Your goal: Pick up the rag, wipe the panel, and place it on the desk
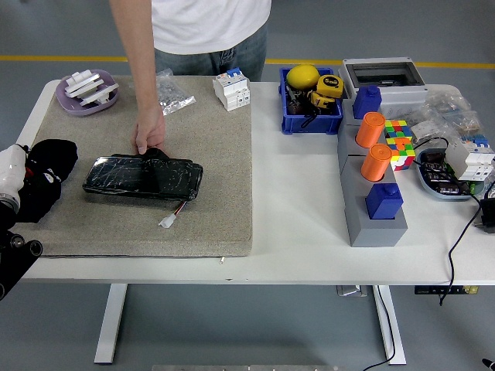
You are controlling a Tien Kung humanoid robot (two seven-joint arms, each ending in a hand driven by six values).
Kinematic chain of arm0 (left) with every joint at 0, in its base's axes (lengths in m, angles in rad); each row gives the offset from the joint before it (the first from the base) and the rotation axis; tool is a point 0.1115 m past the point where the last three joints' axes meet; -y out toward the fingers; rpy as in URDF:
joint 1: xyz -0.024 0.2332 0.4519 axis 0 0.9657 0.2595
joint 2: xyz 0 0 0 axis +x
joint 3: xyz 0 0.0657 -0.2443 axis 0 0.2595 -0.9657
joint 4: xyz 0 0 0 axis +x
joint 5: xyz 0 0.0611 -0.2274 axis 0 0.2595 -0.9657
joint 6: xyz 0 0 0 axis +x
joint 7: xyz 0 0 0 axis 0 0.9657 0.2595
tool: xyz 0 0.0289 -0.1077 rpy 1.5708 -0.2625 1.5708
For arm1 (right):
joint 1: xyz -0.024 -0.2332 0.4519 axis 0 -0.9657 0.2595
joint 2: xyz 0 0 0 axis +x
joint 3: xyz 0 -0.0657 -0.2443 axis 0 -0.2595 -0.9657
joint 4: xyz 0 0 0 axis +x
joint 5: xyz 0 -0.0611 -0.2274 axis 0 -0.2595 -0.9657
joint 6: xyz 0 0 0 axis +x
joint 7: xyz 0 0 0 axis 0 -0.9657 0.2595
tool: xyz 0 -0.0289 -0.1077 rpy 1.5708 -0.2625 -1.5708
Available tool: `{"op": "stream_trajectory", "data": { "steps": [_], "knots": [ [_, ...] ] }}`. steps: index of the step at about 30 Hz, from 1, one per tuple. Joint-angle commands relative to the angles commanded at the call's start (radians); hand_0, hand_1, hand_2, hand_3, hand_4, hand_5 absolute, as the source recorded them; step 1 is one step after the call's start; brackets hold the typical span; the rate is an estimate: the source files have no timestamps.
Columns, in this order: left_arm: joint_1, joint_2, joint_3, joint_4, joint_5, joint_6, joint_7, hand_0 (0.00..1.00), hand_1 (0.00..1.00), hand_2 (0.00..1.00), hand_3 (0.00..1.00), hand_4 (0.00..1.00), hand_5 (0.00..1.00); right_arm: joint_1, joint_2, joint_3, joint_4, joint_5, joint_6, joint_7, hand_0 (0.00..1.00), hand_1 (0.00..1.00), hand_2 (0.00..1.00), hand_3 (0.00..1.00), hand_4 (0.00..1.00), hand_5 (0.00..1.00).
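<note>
The black rag [46, 168] is bunched at the left edge of the beige mat [216, 193], wrapped around my left hand [29, 179], whose white wrist shows at the picture's left border. My fingers are closed in the cloth. To its right, apart from the rag, the glossy black panel [144, 178] lies flat on the mat. A short wire with a white plug [168, 222] trails from the panel's near edge. A person's hand [150, 137] presses on the panel's far edge. My right arm is out of sight.
At the back stand a purple dish of white parts [87, 92], a plastic bag [172, 93], a white breaker [232, 88] and a blue bin [311, 104]. On the right are a grey block with orange cylinders [373, 137], a colour cube [398, 141] and cables.
</note>
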Motion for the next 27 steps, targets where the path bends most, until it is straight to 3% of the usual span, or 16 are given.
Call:
{"op": "stream_trajectory", "data": {
  "steps": [6, 7, 12, 13, 24, 25, 27],
  "knots": [
    [0.002, 0.0, 0.003, -0.007, 0.006, 0.001, -0.01, 0.392, 0.497, 0.537, 0.585, 0.72, 0.002, -0.002, 0.0, 0.002, -0.001, -0.005, -0.001, 0.0, 0.708, 0.57, 0.648, 0.647, 0.998, 0.581],
    [0.002, -0.001, 0.003, -0.006, 0.01, 0.001, -0.01, 0.428, 0.53, 0.54, 0.573, 0.874, 0.052, -0.002, 0.0, 0.003, -0.001, -0.008, -0.001, -0.001, 0.708, 0.562, 0.648, 0.647, 0.998, 0.581],
    [0.004, 0.0, 0.001, -0.008, 0.019, 0.006, -0.007, 0.428, 0.53, 0.54, 0.573, 0.874, 0.052, -0.001, 0.001, 0.007, -0.001, -0.016, -0.002, -0.003, 0.708, 0.562, 0.648, 0.647, 0.998, 0.581],
    [0.004, 0.0, 0.001, -0.009, 0.019, 0.005, -0.007, 0.438, 0.572, 0.551, 0.568, 0.918, 0.112, -0.001, 0.001, 0.008, -0.001, -0.017, -0.002, -0.004, 0.709, 0.56, 0.647, 0.646, 0.998, 0.581],
    [0.007, 0.007, -0.009, -0.017, 0.04, 0.005, 0.01, 0.438, 0.592, 0.565, 0.571, 0.943, 0.15, -0.003, 0.0, 0.01, -0.001, -0.021, -0.004, -0.005, 0.708, 0.558, 0.647, 0.643, 0.998, 0.582],
    [0.008, 0.008, -0.013, -0.022, 0.04, 0.004, 0.009, 0.441, 0.591, 0.59, 0.58, 0.971, 0.209, -0.004, 0.0, 0.011, -0.001, -0.021, -0.004, -0.005, 0.708, 0.556, 0.646, 0.643, 0.998, 0.581],
    [0.009, 0.011, -0.017, -0.032, 0.034, 0.001, 0.007, 0.441, 0.591, 0.59, 0.58, 0.971, 0.209, -0.004, 0.0, 0.012, -0.001, -0.023, -0.004, -0.007, 0.708, 0.556, 0.646, 0.643, 0.998, 0.581]
  ]
}}
